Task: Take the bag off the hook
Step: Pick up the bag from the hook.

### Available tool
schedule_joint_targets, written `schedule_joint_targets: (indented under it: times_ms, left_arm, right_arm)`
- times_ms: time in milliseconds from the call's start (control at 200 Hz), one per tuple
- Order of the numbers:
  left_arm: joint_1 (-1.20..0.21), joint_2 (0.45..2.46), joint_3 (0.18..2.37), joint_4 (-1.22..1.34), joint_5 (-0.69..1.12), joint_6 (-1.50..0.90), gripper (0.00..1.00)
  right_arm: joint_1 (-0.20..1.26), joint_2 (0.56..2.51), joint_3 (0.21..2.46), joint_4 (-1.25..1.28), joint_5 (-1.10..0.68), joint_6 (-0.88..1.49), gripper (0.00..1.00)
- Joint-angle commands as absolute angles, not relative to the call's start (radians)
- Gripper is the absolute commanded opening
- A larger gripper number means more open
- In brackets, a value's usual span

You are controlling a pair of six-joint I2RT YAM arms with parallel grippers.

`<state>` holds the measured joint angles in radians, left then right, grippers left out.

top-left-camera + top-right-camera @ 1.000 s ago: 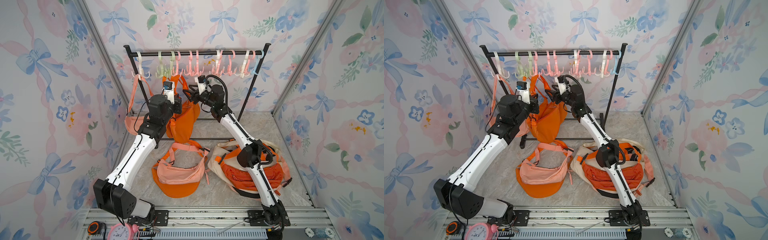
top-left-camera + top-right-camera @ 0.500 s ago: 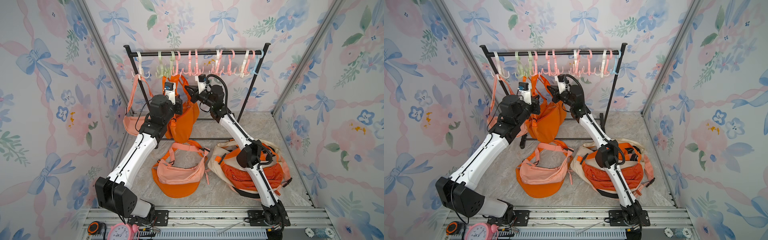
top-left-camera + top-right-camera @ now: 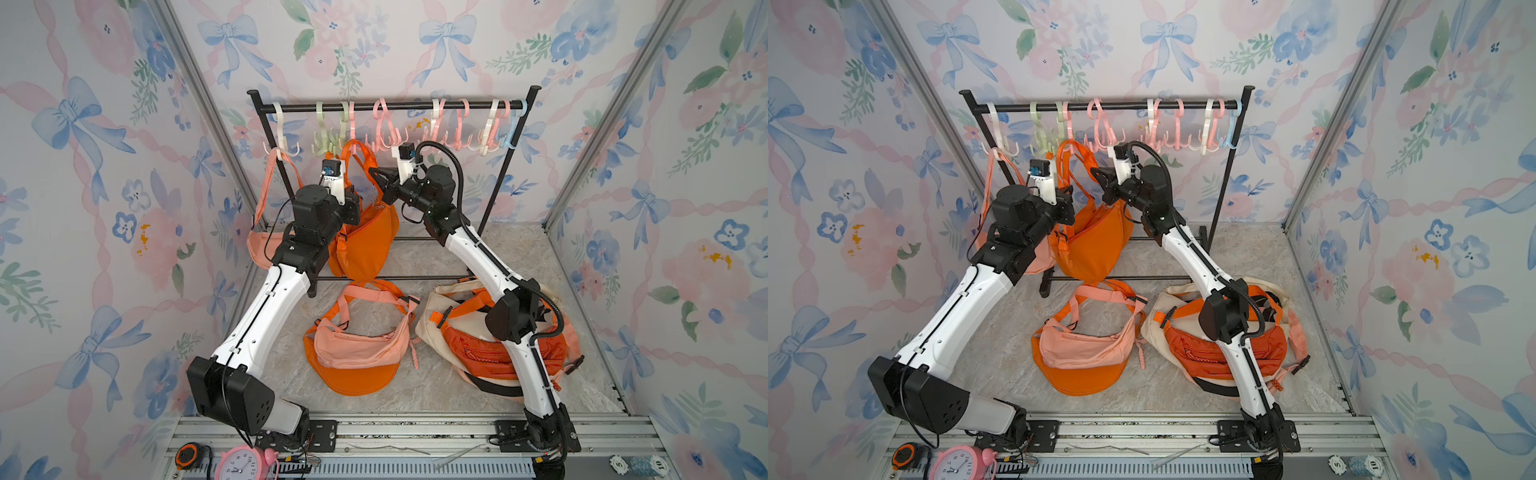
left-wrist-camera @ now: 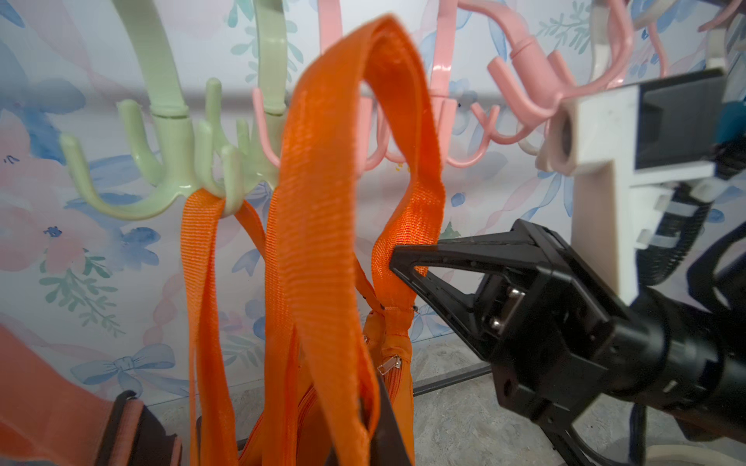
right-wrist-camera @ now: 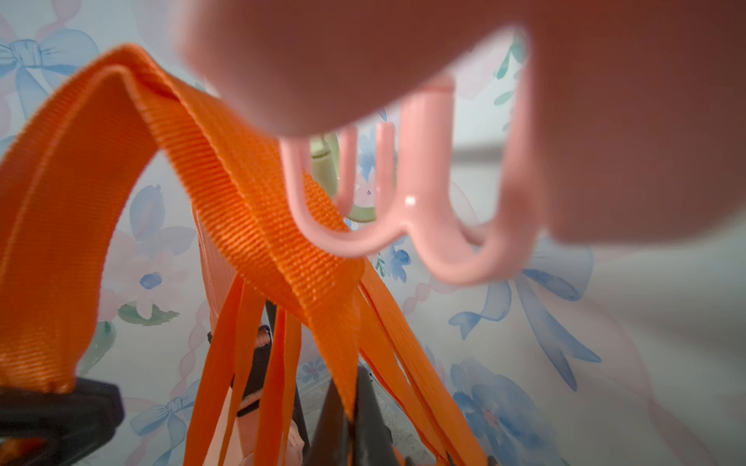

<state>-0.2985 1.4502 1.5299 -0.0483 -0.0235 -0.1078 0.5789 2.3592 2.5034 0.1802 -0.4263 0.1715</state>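
Pink hook (image 5: 403, 60) blurred near lens; left jaws cut off by edge

There were two arms (image 3: 266, 316), one rack (image 3: 415, 106), two green hooks (image 3: 322, 137), one blue hook (image 3: 517, 129), one clock (image 3: 243, 463), one tape measure (image 3: 185, 456).

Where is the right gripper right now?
In both top views the right gripper sits under the pink hooks, jaws shut on the strap of the hung orange bag.

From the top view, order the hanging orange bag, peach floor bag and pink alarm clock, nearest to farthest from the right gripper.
1. Hanging orange bag, strap in the right gripper jaws.
2. Peach bag, floor centre.
3. Pink alarm clock, front rail.
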Motion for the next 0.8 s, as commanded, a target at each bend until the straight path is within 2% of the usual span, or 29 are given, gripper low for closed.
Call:
schedule_joint_targets:
  times_ms: [0,300,795]
  left_arm:
    - [-0.282,1.47,1.597,-0.05,0.011,-0.104,0.0]
    - [-0.257,1.435,1.654,-0.056,0.027,-0.107,0.0]
    - [-0.259,1.113,1.353,0.011,0.018,-0.108,0.0]
  right_arm:
    - [0.59,2.294,2.49,0.21,-0.432,0.155,0.0]
    - [0.626,2.179,2.38,0.189,-0.425,0.099,0.0]
    - [0.748,1.852,1.981,0.215,-0.355,-0.014,0.0]
